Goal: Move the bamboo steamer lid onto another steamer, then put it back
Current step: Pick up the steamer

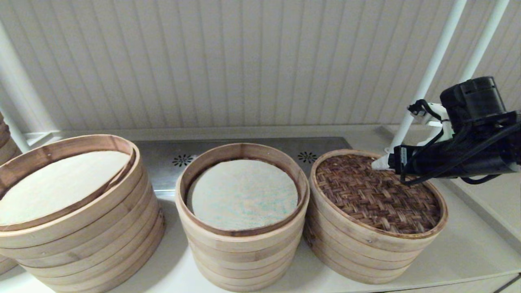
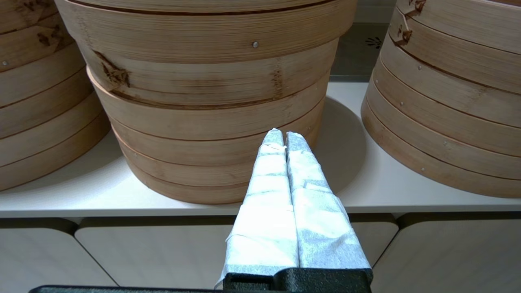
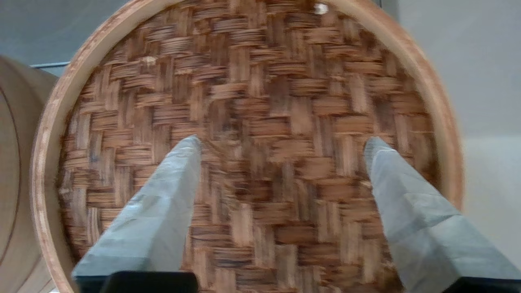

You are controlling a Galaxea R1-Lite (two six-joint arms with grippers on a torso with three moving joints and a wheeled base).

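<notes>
Right claw [image 3: 281,142] spread wide, hovering directly above the round dark-brown woven bamboo steamer lid [image 1: 376,194]; left claw [image 2: 283,136] closed, parked low.

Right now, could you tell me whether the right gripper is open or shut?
Open: the right gripper has its fingers spread wide above the bamboo steamer lid, holding nothing.

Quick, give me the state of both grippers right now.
Left gripper: shut, holding nothing, low in front of the steamer stacks.
Right gripper: open, empty, above the bamboo steamer lid.
</notes>
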